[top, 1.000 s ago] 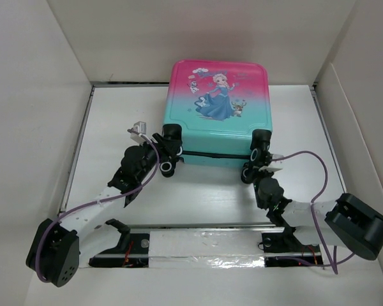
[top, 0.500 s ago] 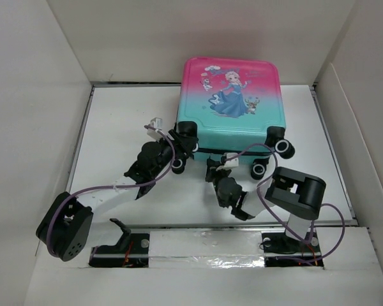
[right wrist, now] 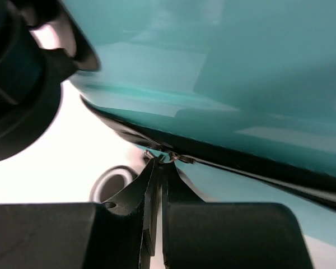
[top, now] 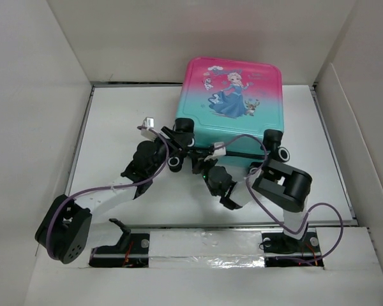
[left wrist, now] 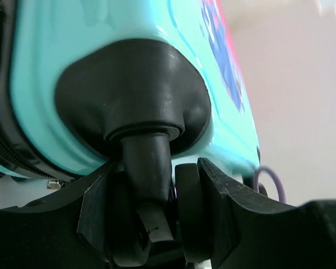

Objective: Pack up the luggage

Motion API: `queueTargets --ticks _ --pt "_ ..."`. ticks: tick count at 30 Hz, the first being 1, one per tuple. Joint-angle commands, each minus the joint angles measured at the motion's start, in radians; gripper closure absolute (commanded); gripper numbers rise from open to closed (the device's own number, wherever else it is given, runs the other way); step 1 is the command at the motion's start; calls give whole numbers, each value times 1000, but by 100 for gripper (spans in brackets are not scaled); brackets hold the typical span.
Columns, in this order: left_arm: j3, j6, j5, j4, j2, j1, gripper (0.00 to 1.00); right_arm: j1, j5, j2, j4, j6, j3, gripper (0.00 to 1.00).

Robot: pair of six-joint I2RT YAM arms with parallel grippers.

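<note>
The white bench [top: 115, 115] carries the luggage [top: 233, 111] in the upper centre-right of the overhead view. It lies flat with its printed face up and its lid down, and its wheeled edge is turned toward the arms so both can reach the seam.

At the lower left corner of the case, the left hand [left wrist: 155, 213] is half spread with a finger on either side of the black caster [left wrist: 145, 157]. It appears clamped there, most likely to keep the light shell from sliding.

The right hand [right wrist: 158, 168], near the left end of that near edge, is pressed together with its tips on the dark zip line [right wrist: 241, 168]. It seems to pinch the small metal zip pull [right wrist: 169, 157], presumably to run the zip along the seam while the case is braced.
</note>
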Motion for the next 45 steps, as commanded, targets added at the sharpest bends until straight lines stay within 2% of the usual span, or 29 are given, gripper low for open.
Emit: queueTargets --ticks 1,3,6,7,8,12,15,16,17,21,23,24,26,27,28,30,33,36,37,39,42,45 --pt "30 -81 324 410 -144 -102 100 158 -626 53 111 109 263 100" --pt "22 -64 304 369 -193 -102 100 181 -640 41 80 86 287 100" --pt "7 11 258 257 -256 -70 100 201 -547 -60 71 71 172 100" --pt "-1 39 230 213 -273 -60 100 201 -519 -94 88 69 111 100" --pt "-11 48 229 203 -297 -45 100 201 -478 -127 108 74 -29 100" --pt "-39 65 232 189 -295 -14 100 165 -295 -324 93 150 -343 100" --pt "-42 44 248 247 -238 -14 100 138 -292 -407 -20 183 -428 100" --pt "-38 42 259 258 -221 -14 100 138 -271 -475 -101 181 -425 100" --pt "-32 45 259 255 -195 -14 100 147 -248 -509 -283 186 -416 100" --pt "-4 74 267 246 -132 -14 100 137 -105 -701 -483 232 -463 100" --pt "1 71 267 283 -88 -25 100 77 -106 -827 -608 215 -465 99" --pt "13 68 268 292 -72 -34 100 57 -129 -859 -648 191 -450 87" --pt "30 60 262 327 -14 -59 100 19 -134 -898 -700 120 -398 72" --pt "54 53 264 346 8 -85 100 19 -131 -916 -708 68 -385 58" --pt "67 42 267 369 31 -95 100 5 -129 -918 -702 43 -373 54" --pt "125 10 276 429 100 -134 100 -36 -114 -906 -694 13 -347 53" --pt "191 -2 296 458 167 -175 100 -110 -150 -906 -717 -4 -336 60" --pt "177 -19 285 488 167 -184 100 -135 -186 -895 -728 17 -345 55" --pt "154 -24 276 502 160 -184 100 -135 -186 -881 -711 23 -364 46" --pt "133 -24 268 505 134 -184 100 -144 -178 -857 -643 26 -381 39" --pt "99 -41 268 533 112 -184 100 -176 -154 -823 -642 12 -364 39" --pt "82 -56 276 548 97 -184 100 -242 -257 -771 -596 -20 -330 41"
